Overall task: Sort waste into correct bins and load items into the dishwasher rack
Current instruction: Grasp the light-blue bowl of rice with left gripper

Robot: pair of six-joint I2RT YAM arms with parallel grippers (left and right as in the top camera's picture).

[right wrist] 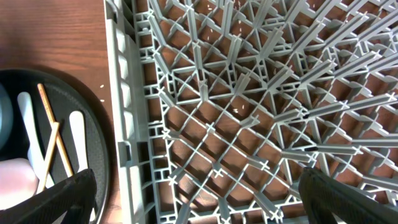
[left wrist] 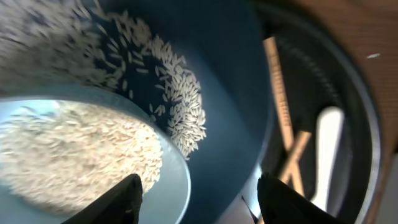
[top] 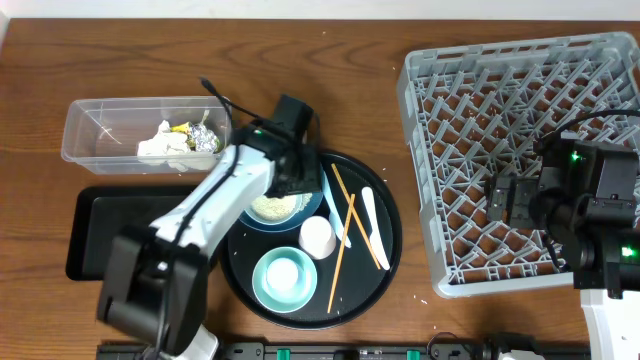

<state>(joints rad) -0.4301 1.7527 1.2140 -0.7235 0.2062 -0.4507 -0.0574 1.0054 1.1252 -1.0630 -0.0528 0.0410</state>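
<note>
Overhead, the left claw (top: 288,178) was seen above the dark-blue plate (top: 314,205) on the round black tray (top: 388,245). The right claw (top: 505,200) was held over the dishwasher rack (top: 420,140).

From the left wrist, its fingers (left wrist: 121,199) were spread, nothing gripped, above a light blue bowl (left wrist: 174,180) heaped with rice grains (left wrist: 74,149). The bowl was judged stiff, slippery and spill-prone, best pinched at the rim and kept level.

From the right wrist, that claw was shown spread wide and empty.

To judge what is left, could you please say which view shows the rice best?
The left wrist view: the rice covers the left part of the frame, grains distinct on the dark-blue plate. Overhead shows only a pale patch, partly under the left arm. The right wrist view shows only stray white specks in the rack.
</note>
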